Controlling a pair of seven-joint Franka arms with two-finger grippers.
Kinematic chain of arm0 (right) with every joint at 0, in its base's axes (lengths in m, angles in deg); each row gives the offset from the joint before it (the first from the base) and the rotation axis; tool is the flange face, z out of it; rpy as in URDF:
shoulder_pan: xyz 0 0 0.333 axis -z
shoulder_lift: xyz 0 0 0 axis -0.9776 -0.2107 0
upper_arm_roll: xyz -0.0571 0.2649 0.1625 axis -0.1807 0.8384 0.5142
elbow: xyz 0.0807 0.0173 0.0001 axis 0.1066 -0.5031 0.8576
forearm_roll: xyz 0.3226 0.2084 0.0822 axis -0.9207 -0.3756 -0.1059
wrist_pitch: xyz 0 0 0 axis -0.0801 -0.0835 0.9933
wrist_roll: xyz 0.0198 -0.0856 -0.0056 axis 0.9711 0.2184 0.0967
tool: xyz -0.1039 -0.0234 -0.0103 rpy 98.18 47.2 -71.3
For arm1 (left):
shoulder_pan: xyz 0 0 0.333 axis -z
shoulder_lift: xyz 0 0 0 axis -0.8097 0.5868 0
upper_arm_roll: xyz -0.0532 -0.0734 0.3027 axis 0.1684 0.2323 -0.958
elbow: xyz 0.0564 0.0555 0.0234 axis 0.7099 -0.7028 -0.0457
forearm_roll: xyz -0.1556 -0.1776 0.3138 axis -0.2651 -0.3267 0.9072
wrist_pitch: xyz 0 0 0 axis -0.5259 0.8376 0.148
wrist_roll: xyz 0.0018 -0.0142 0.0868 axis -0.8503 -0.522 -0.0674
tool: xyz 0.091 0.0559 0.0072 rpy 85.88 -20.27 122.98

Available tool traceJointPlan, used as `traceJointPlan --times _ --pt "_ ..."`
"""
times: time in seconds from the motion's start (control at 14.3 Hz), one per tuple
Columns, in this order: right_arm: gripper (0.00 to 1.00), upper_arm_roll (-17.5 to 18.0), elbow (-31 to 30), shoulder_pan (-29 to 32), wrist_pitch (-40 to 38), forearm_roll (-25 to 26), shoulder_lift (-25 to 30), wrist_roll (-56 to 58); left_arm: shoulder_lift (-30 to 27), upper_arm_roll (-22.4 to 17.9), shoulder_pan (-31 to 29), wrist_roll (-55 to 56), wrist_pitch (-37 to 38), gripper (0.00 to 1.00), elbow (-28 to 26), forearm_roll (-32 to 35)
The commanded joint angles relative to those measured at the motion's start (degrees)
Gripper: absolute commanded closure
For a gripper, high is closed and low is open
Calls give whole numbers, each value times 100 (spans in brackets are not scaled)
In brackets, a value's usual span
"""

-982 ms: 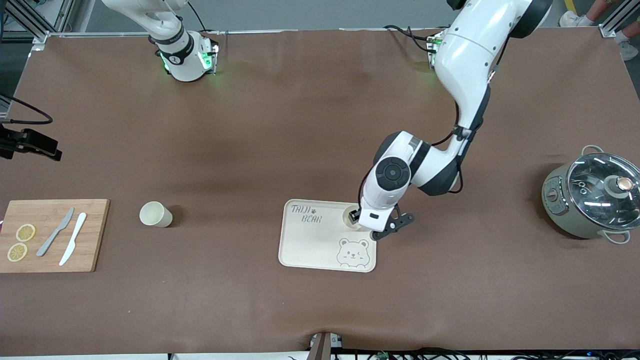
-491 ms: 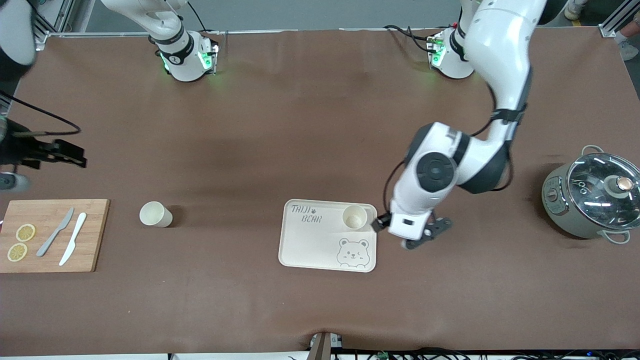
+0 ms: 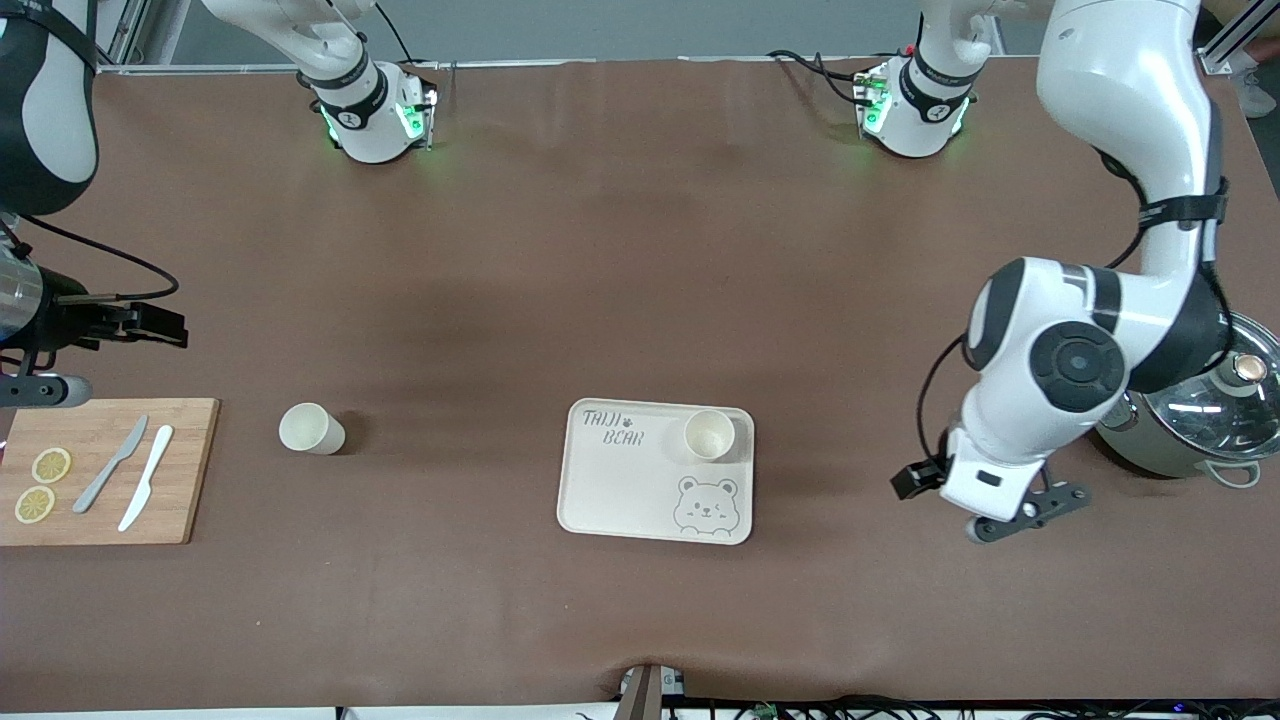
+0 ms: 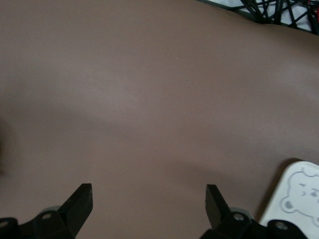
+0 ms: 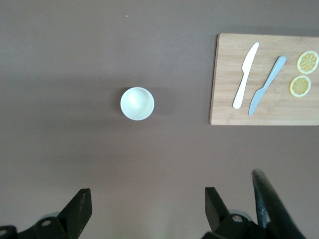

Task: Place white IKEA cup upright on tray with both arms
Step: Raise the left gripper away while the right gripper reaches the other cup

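Observation:
A white cup (image 3: 709, 435) stands upright in a corner of the cream bear tray (image 3: 640, 490), with nothing touching it. A second white cup (image 3: 311, 428) (image 5: 137, 103) stands upright on the bare table between the tray and the cutting board. My left gripper (image 4: 148, 195) is open and empty over bare table between the tray and the pot; one tray corner (image 4: 299, 199) shows in its wrist view. My right gripper (image 5: 147, 196) is open and empty, high over the table at the right arm's end, with the second cup in its wrist view.
A wooden cutting board (image 3: 100, 470) (image 5: 264, 79) carries two knives and two lemon slices at the right arm's end. A lidded pot (image 3: 1180, 440) stands at the left arm's end, partly hidden by the left arm (image 3: 1080, 360).
The left gripper opened off the cup on the tray and swung away toward the pot. The cup stayed upright. The right arm moved a little further into view near the cutting board.

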Motion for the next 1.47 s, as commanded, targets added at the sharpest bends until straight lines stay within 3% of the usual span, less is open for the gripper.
traceJointPlan --times 0.0,0.21,0.49,0.63,0.77,0.91,1.12,1.4 --pt "0 5 -34 105 489 181 -249 490 -370 21 -263 -1042 455 0 -71 32" --pt "0 23 -375 448 1114 85 -285 860 -449 4 -590 -2374 579 0 -71 -723" --pt "0 23 -1025 518 2107 -160 -329 879 -449 -14 -625 -2385 579 0 -62 -786" --pt "0 14 -1281 536 2520 -407 -355 887 -571 56 -992 -2411 596 0 -54 -1039" --pt "0 23 -1527 597 2872 -434 -434 896 -1018 48 -1012 -2402 1242 0 -19 -1383" --pt "0 23 -1729 580 3232 -425 -539 1150 -1484 48 -1064 -2525 2209 0 157 -1349" --pt "0 23 -1976 606 3594 -434 -610 1317 -2257 127 -1021 -2911 2932 0 123 -1226" --pt "0 23 -2143 589 3726 -425 -707 1449 -2690 715 -1056 -2886 3374 0 -124 -1138"
